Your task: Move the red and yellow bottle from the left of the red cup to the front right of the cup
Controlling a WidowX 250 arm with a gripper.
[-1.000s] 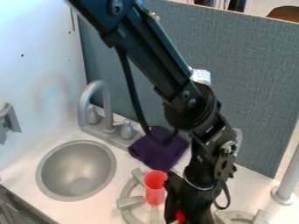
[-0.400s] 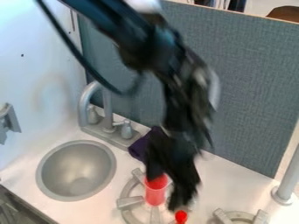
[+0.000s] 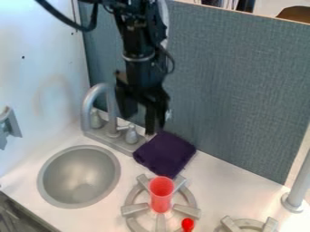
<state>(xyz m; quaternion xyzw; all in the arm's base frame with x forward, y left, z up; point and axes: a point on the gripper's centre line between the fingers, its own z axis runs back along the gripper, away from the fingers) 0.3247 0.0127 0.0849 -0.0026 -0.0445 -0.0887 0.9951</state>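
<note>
High up, in front of the grey divider and beside the faucet, hangs my gripper (image 3: 138, 124), its two fingers apart with nothing between them. Below and to its right, a folded dark purple cloth (image 3: 165, 154) lies on the counter against the divider. A translucent red cup (image 3: 161, 195) stands upright on the left stove burner (image 3: 134, 209). Near that burner's lower right edge is a small bright red object (image 3: 187, 224), partly cut off by the view's bottom edge.
A round metal sink (image 3: 79, 176) is set into the counter at the left, with a grey faucet (image 3: 92, 102) behind it. A second burner (image 3: 248, 223) sits at the lower right, near a grey post (image 3: 297, 188). The divider (image 3: 236, 90) runs along the back.
The gripper has risen from the burner area and moved up and left towards the faucet, uncovering the cloth, the burner and the small red object. The cup has stayed on the burner.
</note>
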